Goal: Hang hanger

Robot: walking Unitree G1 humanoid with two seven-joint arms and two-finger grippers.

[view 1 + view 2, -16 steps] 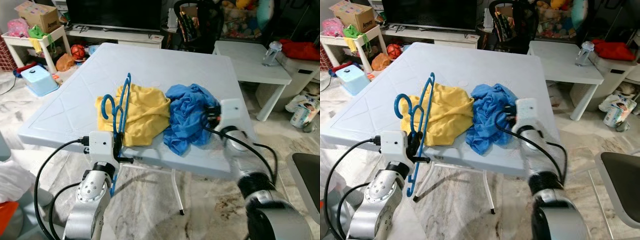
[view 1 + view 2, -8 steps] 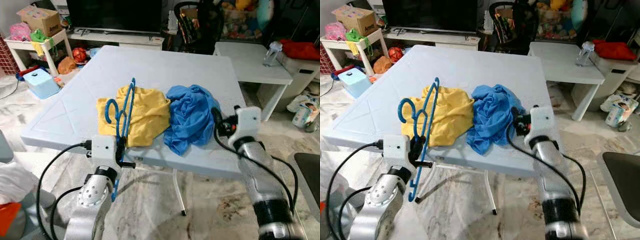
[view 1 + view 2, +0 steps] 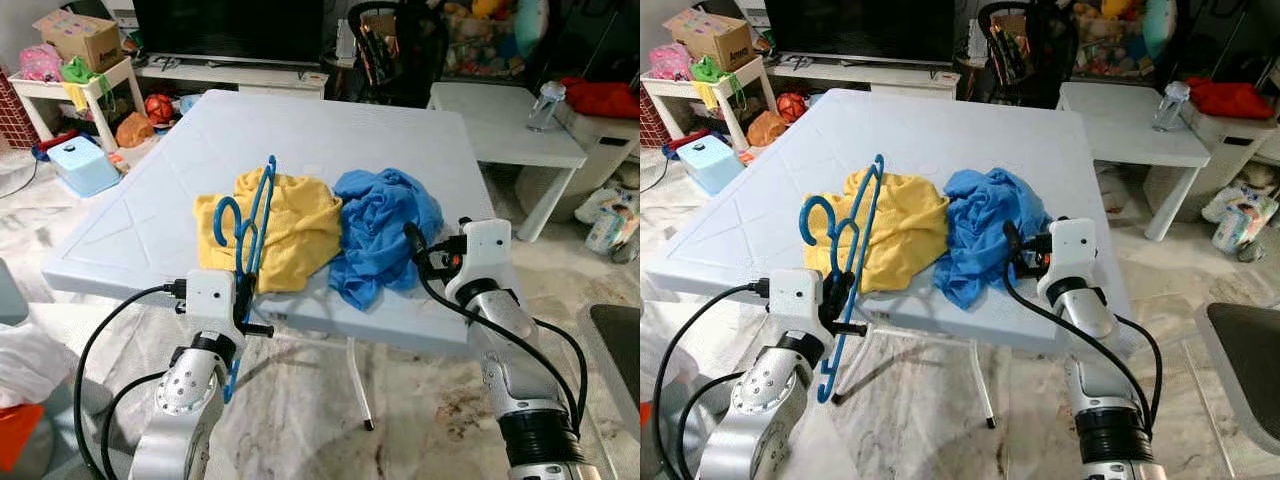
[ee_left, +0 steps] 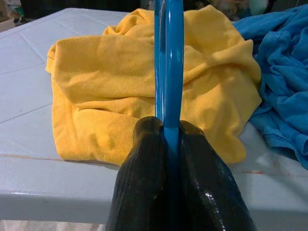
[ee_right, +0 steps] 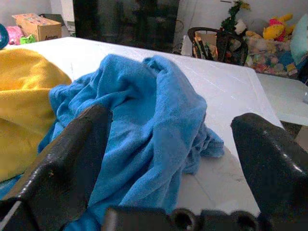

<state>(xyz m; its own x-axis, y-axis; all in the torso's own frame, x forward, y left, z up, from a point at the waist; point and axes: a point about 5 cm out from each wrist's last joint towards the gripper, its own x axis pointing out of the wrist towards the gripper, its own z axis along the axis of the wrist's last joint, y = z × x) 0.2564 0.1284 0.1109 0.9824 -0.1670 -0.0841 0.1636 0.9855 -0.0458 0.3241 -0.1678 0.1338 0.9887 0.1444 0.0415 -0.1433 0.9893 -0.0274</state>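
A blue hanger (image 3: 252, 212) stands upright, its hook over a crumpled yellow garment (image 3: 292, 228) on the pale blue table (image 3: 300, 130). My left gripper (image 3: 244, 298) is at the table's near edge, shut on the hanger near the base of its hook. In the left wrist view the black fingers (image 4: 144, 163) pinch the blue hanger (image 4: 168, 57) in front of the yellow garment (image 4: 106, 91). A blue garment (image 3: 380, 225) lies bunched to the right of the yellow one. My right gripper (image 3: 420, 262) is open at its right edge, its fingers (image 5: 72, 159) spread wide toward the blue garment (image 5: 144, 110).
A white side table (image 3: 505, 120) with a bottle (image 3: 542, 105) stands at the back right. A TV stand (image 3: 235, 70) and a black chair (image 3: 400, 50) are behind the table. A light blue box (image 3: 80, 165) sits on the floor at left, a dark seat (image 3: 615, 350) at right.
My right arm pulled back from the blue garment, then came in again at its right edge with the fingers open. The left gripper keeps the hanger; the camera shifted slightly.
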